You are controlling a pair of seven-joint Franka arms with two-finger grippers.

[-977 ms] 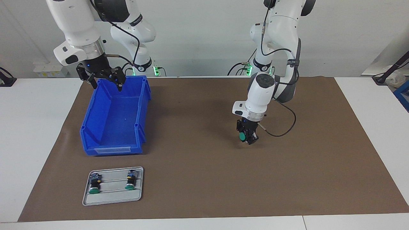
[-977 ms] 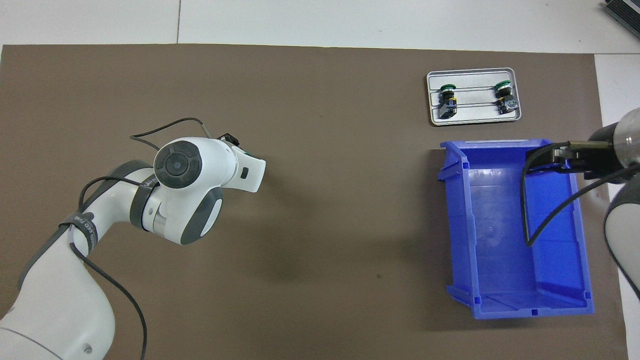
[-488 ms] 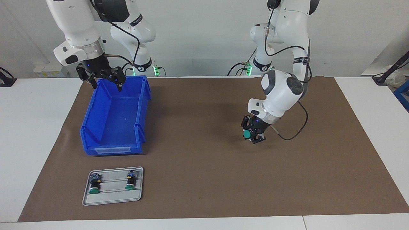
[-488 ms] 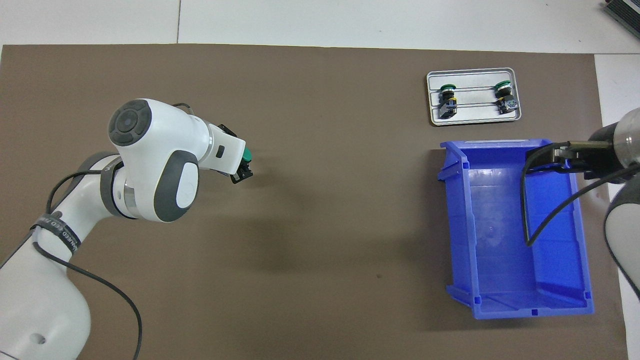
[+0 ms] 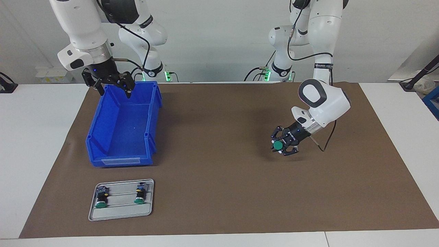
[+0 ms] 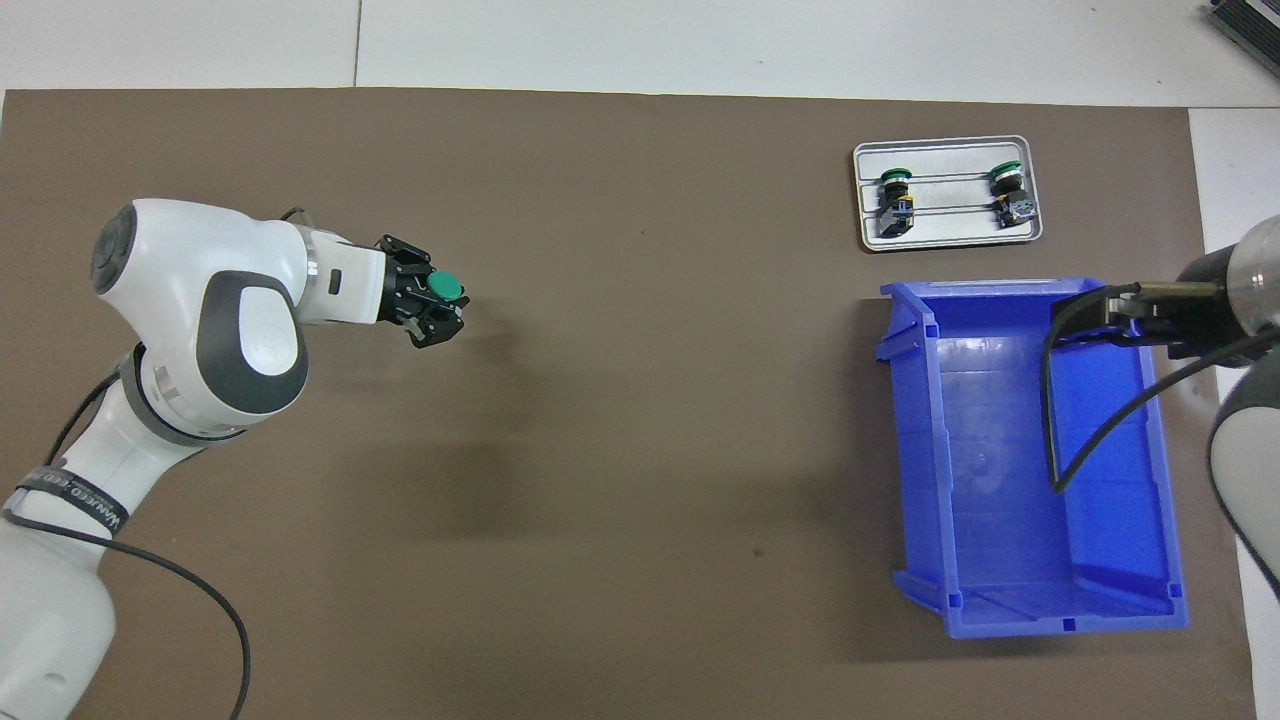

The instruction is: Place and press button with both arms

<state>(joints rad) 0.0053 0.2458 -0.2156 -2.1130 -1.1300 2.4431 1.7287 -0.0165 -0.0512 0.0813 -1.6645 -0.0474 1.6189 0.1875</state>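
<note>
- Brown matting (image 5: 219, 192) covers most of a white table (image 5: 34, 154), with a pale wall at the robots' end.
- Between the fingers of the left gripper (image 5: 284, 145) sits a button (image 5: 277, 146); its round green cap faces out past the fingertips, its body is tucked back between them.
- Seen from overhead, the same button (image 6: 444, 289) shows its cap at the gripper's (image 6: 432, 305) tip, one black finger on each side.
- So the left jaws are pinching the button, held in the air over bare matting toward the left arm's end of the table.
- Left arm (image 5: 320, 99) is bent low, wrist tilted so the gripper points slantwise down.
- Right gripper (image 5: 111, 85) hangs over the blue bin's (image 5: 120, 137) end farthest from the robots, its fingers spread wide and holding nothing; that arm waits.
- Farther from the robots than the bin lies a grey tray (image 5: 120, 212), just beside it.
- Two more buttons lie on their sides in the tray, one (image 5: 101, 199) and another (image 5: 140, 195), apart from each other.
</note>
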